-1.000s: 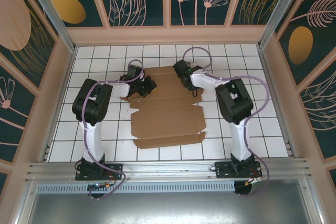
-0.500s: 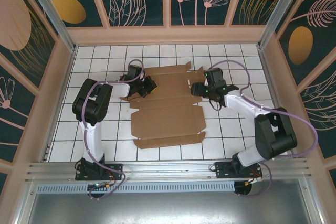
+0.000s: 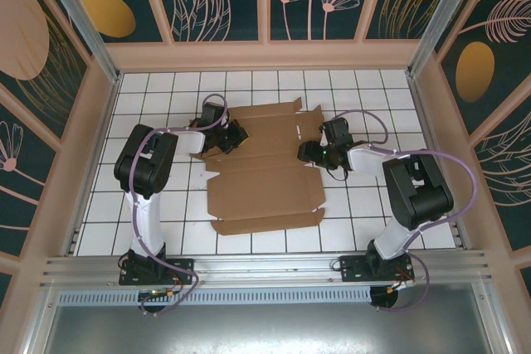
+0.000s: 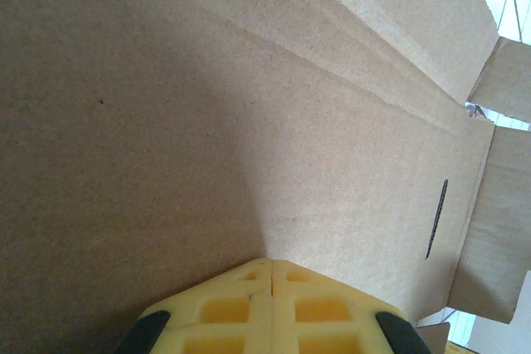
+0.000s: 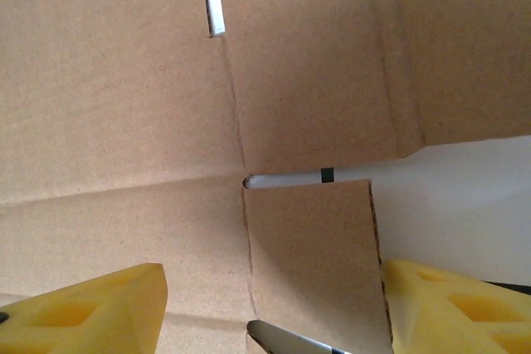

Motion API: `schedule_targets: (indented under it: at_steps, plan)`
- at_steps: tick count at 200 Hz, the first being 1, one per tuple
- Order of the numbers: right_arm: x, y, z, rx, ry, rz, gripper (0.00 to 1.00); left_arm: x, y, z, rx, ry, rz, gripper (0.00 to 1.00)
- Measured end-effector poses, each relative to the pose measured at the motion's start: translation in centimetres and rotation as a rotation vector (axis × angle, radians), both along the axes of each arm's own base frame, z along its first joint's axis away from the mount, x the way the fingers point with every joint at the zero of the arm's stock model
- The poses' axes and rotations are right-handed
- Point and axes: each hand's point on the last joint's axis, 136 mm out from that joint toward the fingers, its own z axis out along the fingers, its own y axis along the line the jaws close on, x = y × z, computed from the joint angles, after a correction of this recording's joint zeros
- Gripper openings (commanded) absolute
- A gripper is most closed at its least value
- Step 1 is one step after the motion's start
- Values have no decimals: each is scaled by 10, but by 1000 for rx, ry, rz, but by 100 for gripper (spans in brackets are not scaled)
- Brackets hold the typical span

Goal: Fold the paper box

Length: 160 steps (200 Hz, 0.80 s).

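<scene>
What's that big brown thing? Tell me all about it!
It is a paper box not folded up yet: one plain brown cardboard sheet with flaps, creases and little slits, lying nearly flat on the white tiled table. The closed left hand is at its far left part, and the open right hand has a side flap between its fingers.

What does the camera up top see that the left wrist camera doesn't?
Top camera: the whole paper box, an unfolded brown sheet spread on the white tiled table, with the left arm and the right arm reaching onto it from either side.
Left wrist camera: a close-up of the yellow left fingers pressed together, and a thin dark slit in the cardboard beside a side flap.
Both: the brown cardboard with its crease lines and a bit of white tile past its edge.
</scene>
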Motion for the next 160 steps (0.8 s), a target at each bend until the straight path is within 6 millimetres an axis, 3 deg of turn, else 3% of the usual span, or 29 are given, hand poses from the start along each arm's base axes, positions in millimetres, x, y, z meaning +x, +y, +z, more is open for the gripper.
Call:
schedule_targets:
  at_steps: [56,103,138,160]
  plan:
    - [0,16,22,47,-37,25,54,0,0,0,0,0,0,0]
    - [-7,56,38,57,-66,122,53,0,0,0,-1,0,0,0]
    - [-8,70,17,41,-17,153,51,0,0,0,-1,0,0,0]
    - [-7,70,14,30,-16,154,58,0,-1,0,-3,1,-2,0]
